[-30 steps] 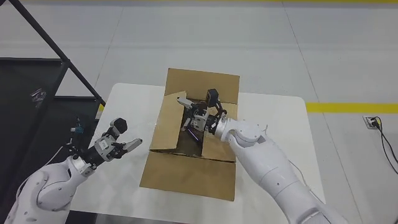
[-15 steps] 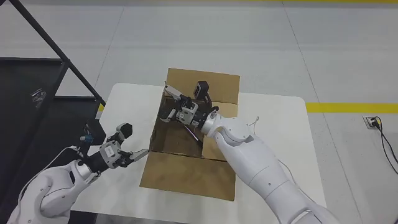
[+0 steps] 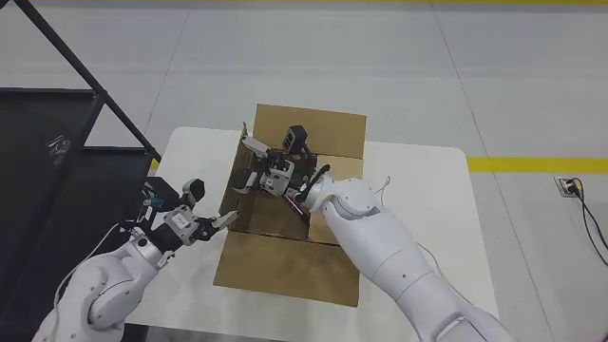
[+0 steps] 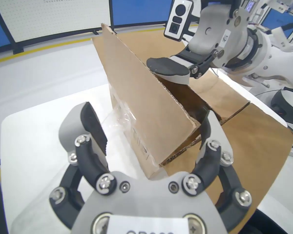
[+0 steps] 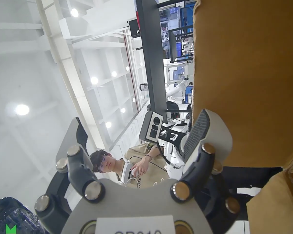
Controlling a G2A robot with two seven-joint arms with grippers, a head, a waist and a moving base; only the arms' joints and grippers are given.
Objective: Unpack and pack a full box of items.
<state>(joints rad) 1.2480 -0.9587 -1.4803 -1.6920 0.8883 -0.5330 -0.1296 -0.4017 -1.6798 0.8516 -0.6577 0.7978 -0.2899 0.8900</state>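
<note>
An open cardboard box (image 3: 290, 261) stands in the middle of the white table (image 3: 418, 199). Its left flap (image 4: 146, 103) stands upright. My right gripper (image 3: 249, 160) is open at that flap's upper edge, and one of its fingers (image 4: 166, 70) lies against the cardboard. In the right wrist view the flap (image 5: 246, 69) runs beside my open right gripper (image 5: 139, 130). My left gripper (image 3: 214, 223) is open and empty just off the box's near left corner. Its fingers (image 4: 94, 122) frame the flap's near end in the left wrist view. A thin dark item lies inside the box, partly hidden.
The far flap (image 3: 313, 123) and the near flap (image 3: 285, 280) lie folded outward. A black metal frame (image 3: 85, 95) stands off the table's left side. Bare tabletop (image 3: 195, 157) lies left of the box.
My right gripper has moved left, from over the box's inside to the left flap, which now stands more upright. My left gripper has come closer to the box's near left corner.
</note>
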